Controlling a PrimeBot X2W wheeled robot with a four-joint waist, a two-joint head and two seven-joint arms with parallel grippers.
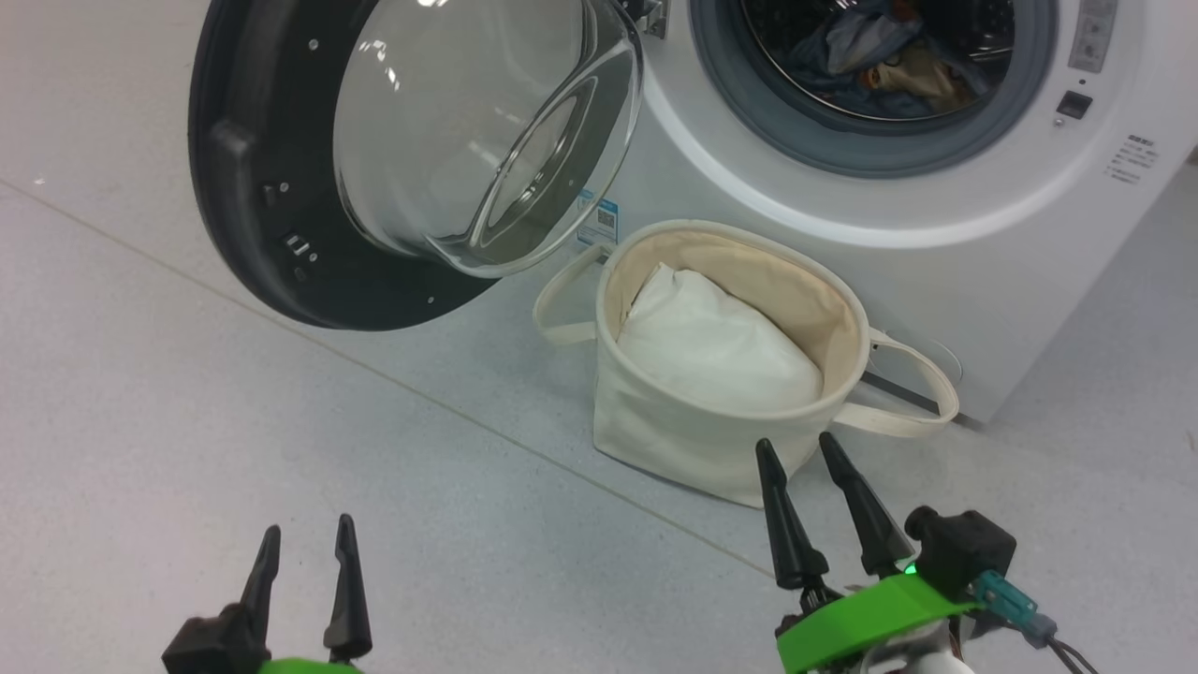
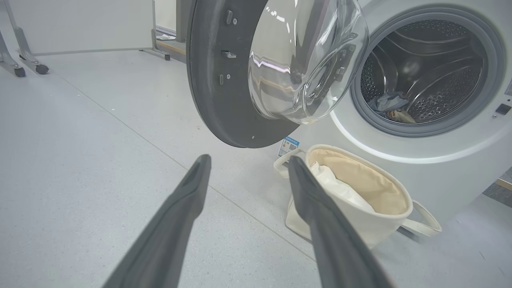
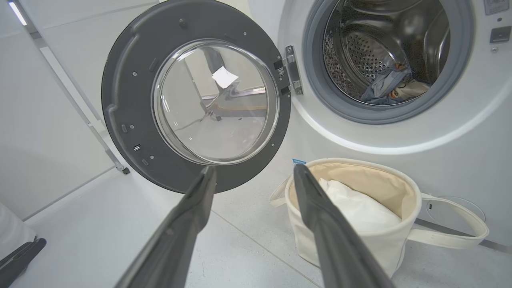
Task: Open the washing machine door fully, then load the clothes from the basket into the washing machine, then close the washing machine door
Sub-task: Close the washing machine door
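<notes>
Clothes [image 1: 870,47], crumpled blue, inside drum [image 3: 360,52]; left end effector [image 1: 309,524] and right end effector [image 1: 796,439] spread.

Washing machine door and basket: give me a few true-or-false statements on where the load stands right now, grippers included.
1. The washing machine door stands open. True.
2. The printed light-blue clothes lie in the basket. False: they lie inside the drum.
3. The basket holds a white pillow-like bundle. True.
4. The right gripper is shut on a basket handle. False: it is open and holds nothing.
5. The left gripper is open and empty. True.
</notes>
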